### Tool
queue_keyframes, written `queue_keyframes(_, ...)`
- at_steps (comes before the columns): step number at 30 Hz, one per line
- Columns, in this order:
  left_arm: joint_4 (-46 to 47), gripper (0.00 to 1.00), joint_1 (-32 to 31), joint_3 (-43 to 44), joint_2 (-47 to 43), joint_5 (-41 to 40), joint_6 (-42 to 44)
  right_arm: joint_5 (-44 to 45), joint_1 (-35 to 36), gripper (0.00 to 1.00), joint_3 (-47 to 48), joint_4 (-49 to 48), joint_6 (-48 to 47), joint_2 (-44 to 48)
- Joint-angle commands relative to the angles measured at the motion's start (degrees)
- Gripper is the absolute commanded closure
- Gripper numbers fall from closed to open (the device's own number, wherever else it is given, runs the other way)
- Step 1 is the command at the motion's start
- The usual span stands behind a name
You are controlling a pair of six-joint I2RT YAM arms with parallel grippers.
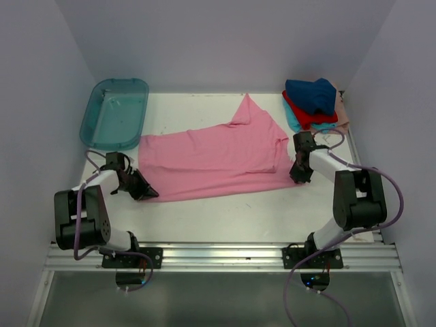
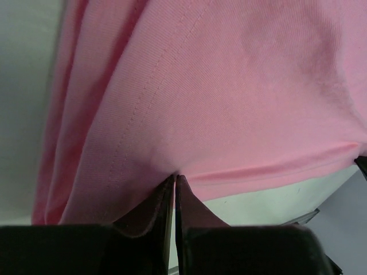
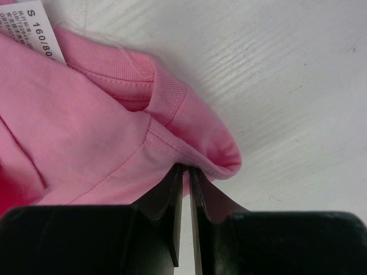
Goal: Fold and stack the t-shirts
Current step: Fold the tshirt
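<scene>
A pink t-shirt (image 1: 211,160) lies spread across the middle of the white table, one sleeve pointing to the back. My left gripper (image 1: 145,193) is shut on its hem at the near left corner; in the left wrist view the fingertips pinch the pink cloth (image 2: 218,86). My right gripper (image 1: 298,178) is shut on the shirt's near right corner by the collar; the right wrist view shows the pink cloth (image 3: 86,143) and its white size tag (image 3: 40,28). A pile of navy (image 1: 312,94), red (image 1: 310,116), teal and pale peach t-shirts sits at the back right.
A translucent teal plastic tub (image 1: 114,112) lies at the back left. White walls close in the table on three sides. A metal rail (image 1: 218,255) runs along the near edge.
</scene>
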State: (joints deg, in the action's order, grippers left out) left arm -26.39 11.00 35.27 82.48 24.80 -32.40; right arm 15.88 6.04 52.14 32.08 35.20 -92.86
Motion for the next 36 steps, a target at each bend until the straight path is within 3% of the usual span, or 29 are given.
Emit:
queue_keyframes(1, -5.8, 0.9, 1.7, -1.5, 0.0, -2.6, 1.4, 2.8, -1.6, 0.87, -3.2, 4.5, -0.2, -0.7)
queue_keyframes(5, -7.2, 0.9, 1.7, -0.9, -3.7, -2.6, 1.7, 2.0, -1.6, 0.88, -3.6, 4.9, -0.6, 1.4)
queue_keyframes(9, -9.1, 0.91, 1.8, 1.3, -10.5, -1.6, 2.1, 2.0, -1.6, 0.89, -3.0, 9.0, -0.9, 8.8)
queue_keyframes(14, -10.1, 0.91, 1.7, 9.0, -19.8, -0.5, 2.9, -6.4, -0.7, 0.93, -1.8, 9.7, -7.1, 22.5)
queue_keyframes(15, -8.7, 0.91, 1.7, 9.9, -20.4, -0.8, 2.9, -8.3, -0.6, 0.92, -1.2, 9.4, -8.1, 23.6)
queue_keyframes(19, -2.5, 0.9, 1.7, 10.4, -19.3, 2.3, 1.7, -13.6, 0.2, 0.63, 1.8, 8.4, -11.5, 24.4)
queue_keyframes(20, 2.1, 0.9, 1.6, 9.8, -17.5, 3.7, 0.4, -14.6, 0.3, 0.52, 2.3, 7.4, -12.3, 23.5)
queue_keyframes(22, 11.3, 0.9, 0.9, 7.3, -13.8, 7.1, -2.1, -17.0, 0.4, 0.42, 2.5, 5.3, -11.8, 21.9)
queue_keyframes(28, 14.6, 0.91, -4.0, 11.8, 0.2, 5.9, -0.9, -19.5, 1.7, 0.41, 1.7, -0.4, -9.7, 20.7)
queue_keyframes(36, 21.8, 0.91, -5.5, 6.8, -1.6, 7.6, -3.4, -24.8, 2.1, 0.44, -2.5, -9.1, -7.3, 16.8)
